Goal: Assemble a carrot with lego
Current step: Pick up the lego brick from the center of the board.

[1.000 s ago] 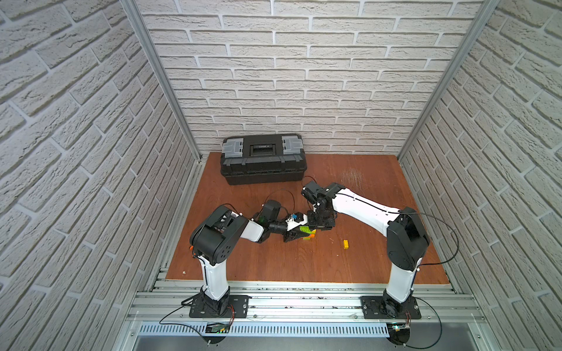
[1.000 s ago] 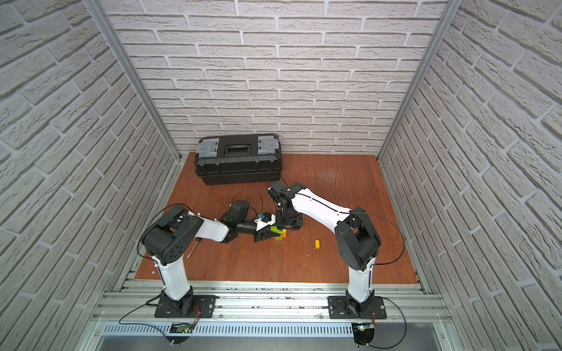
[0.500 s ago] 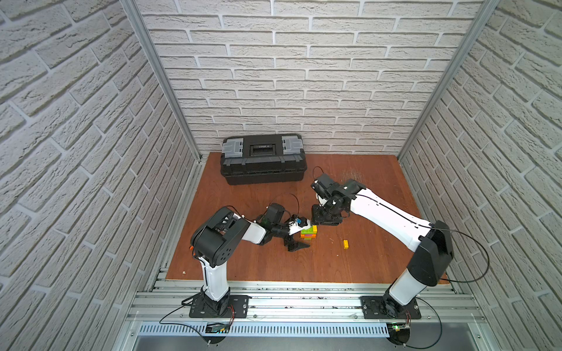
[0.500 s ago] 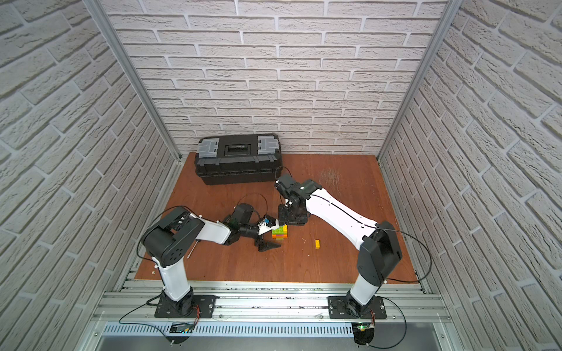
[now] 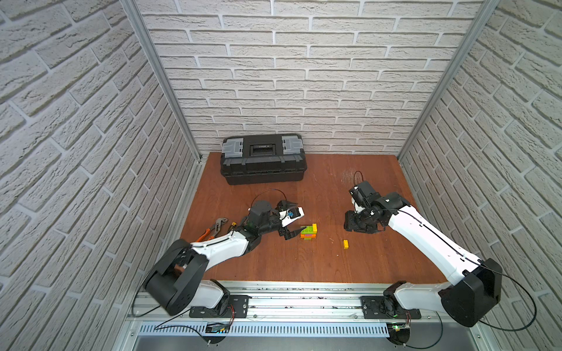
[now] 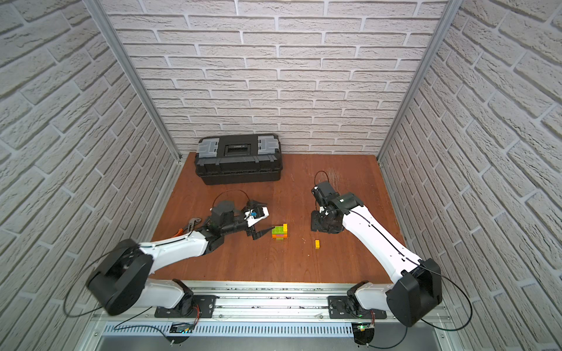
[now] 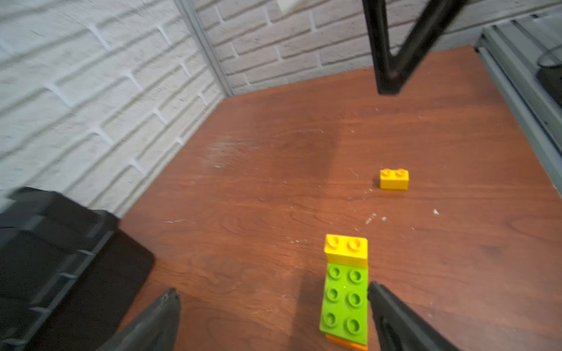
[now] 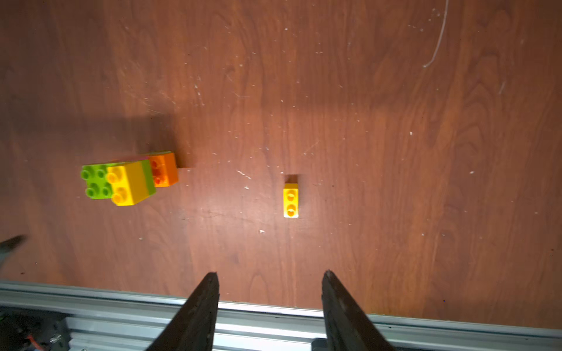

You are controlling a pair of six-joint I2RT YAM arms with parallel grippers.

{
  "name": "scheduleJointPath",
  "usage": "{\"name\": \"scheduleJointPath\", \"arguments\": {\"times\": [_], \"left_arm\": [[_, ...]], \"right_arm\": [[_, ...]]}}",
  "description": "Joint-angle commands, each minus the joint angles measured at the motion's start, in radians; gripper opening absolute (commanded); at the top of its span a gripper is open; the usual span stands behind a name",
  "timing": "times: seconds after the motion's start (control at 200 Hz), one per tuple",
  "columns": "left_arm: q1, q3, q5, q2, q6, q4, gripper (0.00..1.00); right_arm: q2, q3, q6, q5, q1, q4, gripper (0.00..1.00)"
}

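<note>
Gaping empty, left hand [image 7: 272, 289] sits beside the carrot [image 7: 345, 301]; right hand [image 8: 270, 274] parted, empty; toolbox [image 5: 263, 158] closed.

The carrot [image 6: 280, 232] stood free on the table [image 6: 304, 267] just beside one fingertip [image 6: 267, 229] of the wide-spread left claw [image 6: 267, 216], a loose yellow brick [image 6: 317, 244] lay near it toward the right claw [image 6: 318, 226], and a black toolbox [image 6: 238, 164] sat against the back wall.

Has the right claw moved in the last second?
Yes. In a top view the right gripper has left the carrot and swung rightward, now just beyond the loose yellow brick, which stayed put.
</note>
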Motion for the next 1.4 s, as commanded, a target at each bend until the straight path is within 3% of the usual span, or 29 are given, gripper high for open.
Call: {"name": "scheduleJointPath", "arguments": {"times": [0.0,0.055,0.09,0.155,0.25,0.315,0.41,0.52,0.62,0.715,0.92,1.03,1.18,1.395], "left_arm": [[0.001,-0.024,-0.084,-0.162,-0.097,-0.052,0.98],[0.0,-0.01,-0.161,-0.25,-0.218,-0.097,0.98],[-0.001,0.026,-0.28,-0.299,-0.358,-0.158,0.98],[0.012,0.189,-0.538,-0.35,-0.638,-0.47,0.98],[0.04,0.484,-0.545,-0.272,-0.781,-0.894,0.98],[-0.052,0.65,-0.657,-0.18,-0.828,-1.087,0.98],[-0.22,0.822,-0.789,-0.044,-0.931,-1.209,0.98],[-0.355,1.004,-0.83,0.125,-1.096,-1.297,0.98],[-0.433,1.162,-0.803,0.293,-1.263,-1.386,0.98],[-0.479,1.295,-0.726,0.463,-1.389,-1.469,0.87],[-0.578,1.67,-0.636,0.862,-1.481,-1.729,0.75],[-0.576,1.683,-0.559,0.949,-1.53,-1.688,0.72],[-0.575,1.683,-0.5,1.003,-1.559,-1.669,0.7],[-0.569,1.661,-0.454,1.054,-1.574,-1.59,0.52]], "right_arm": [[-0.003,-0.062,-0.029,0.036,-0.02,0.028,0.54],[0.003,-0.088,-0.022,0.017,-0.033,0.04,0.52],[0.004,-0.095,-0.019,-0.002,-0.044,0.039,0.52],[-0.022,-0.1,-0.011,0.001,-0.057,0.033,0.51],[-0.095,-0.079,-0.01,0.053,-0.088,-0.004,0.51],[-0.14,-0.053,-0.02,0.098,-0.116,-0.041,0.52],[-0.178,-0.02,-0.039,0.111,-0.175,-0.092,0.52],[-0.257,-0.019,-0.022,0.135,-0.227,-0.124,0.51],[-0.377,-0.01,0.004,0.206,-0.257,-0.142,0.49],[-0.459,0.02,0.015,0.273,-0.271,-0.165,0.49],[-0.56,0.0,0.023,0.237,-0.277,-0.127,0.49],[-0.611,-0.046,0.019,0.146,-0.277,-0.084,0.49],[-0.632,-0.068,0.01,0.114,-0.277,-0.099,0.49],[-0.657,-0.089,0.005,0.098,-0.277,-0.09,0.49]]}}
